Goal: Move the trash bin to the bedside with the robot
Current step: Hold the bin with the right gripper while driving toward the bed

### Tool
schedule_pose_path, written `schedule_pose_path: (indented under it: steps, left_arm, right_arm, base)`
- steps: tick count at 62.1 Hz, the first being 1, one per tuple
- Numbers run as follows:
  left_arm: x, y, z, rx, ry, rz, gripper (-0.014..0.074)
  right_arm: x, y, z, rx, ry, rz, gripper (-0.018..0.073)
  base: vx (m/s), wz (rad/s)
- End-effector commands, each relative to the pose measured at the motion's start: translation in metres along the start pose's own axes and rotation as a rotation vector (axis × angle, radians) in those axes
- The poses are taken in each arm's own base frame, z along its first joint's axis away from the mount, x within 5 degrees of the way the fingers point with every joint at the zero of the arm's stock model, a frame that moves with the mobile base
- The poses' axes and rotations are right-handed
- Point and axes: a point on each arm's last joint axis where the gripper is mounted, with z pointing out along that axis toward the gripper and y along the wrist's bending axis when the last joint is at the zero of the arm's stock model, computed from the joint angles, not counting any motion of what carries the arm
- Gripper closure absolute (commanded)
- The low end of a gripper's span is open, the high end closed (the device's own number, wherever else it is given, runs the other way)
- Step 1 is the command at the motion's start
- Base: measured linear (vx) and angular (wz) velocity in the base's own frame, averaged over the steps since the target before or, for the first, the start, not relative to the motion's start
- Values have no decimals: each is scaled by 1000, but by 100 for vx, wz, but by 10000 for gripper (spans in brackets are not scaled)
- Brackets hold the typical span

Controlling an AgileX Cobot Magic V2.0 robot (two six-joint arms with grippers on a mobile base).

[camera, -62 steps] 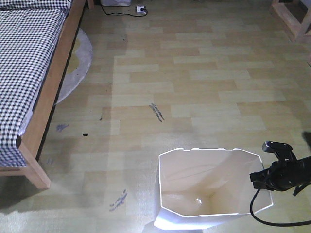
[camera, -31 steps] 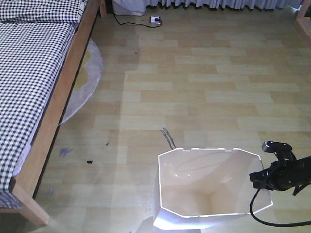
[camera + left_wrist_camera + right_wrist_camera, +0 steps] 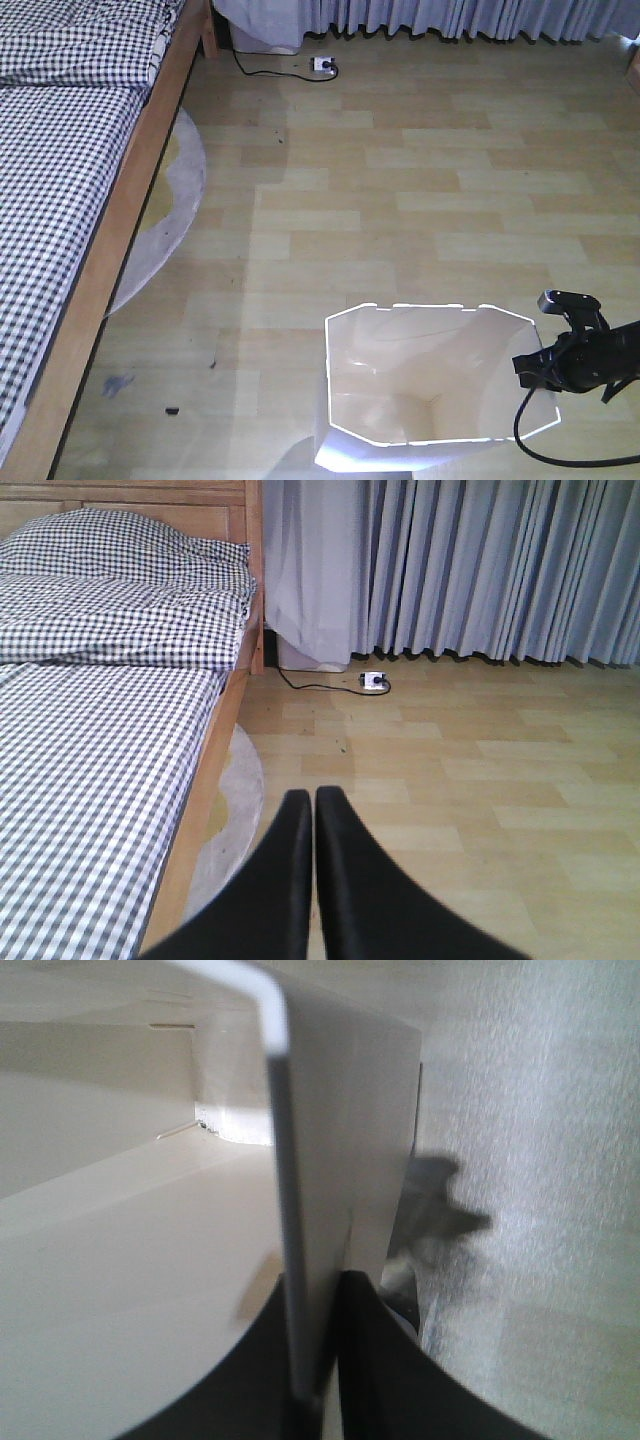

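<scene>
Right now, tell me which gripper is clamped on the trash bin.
The right gripper: it pinches the wall of the white trash bin. The left gripper is shut on nothing.

Plank floor with trash bin, rug, bed

Nothing readable anywhere, no words, numbers or logos. The white trash bin down at 6 o'clock in the front view showed plain walls, and the power strip up at 12 o'clock was too small to make anything out on.
</scene>
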Motion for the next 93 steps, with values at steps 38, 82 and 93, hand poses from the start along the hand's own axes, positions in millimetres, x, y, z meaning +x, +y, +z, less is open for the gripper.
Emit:
schedule_pose_path:
  steps: [38,82,93]
  left_arm:
    - [3,0,2,5,-51,-12,602]
    - [3,0,2,5,-51,-12,602]
    - [3,0,2,5,-51,-12,602]
  right_arm:
    - [-18,18,-19,-163,-123,-15,566]
    - [-19,18,-19,-164,-124,-15,566]
    - [-19,18,-19,-164,-124,-15,566]
  base:
    - [45,1]
    - [43,1]
    - [40,-3]
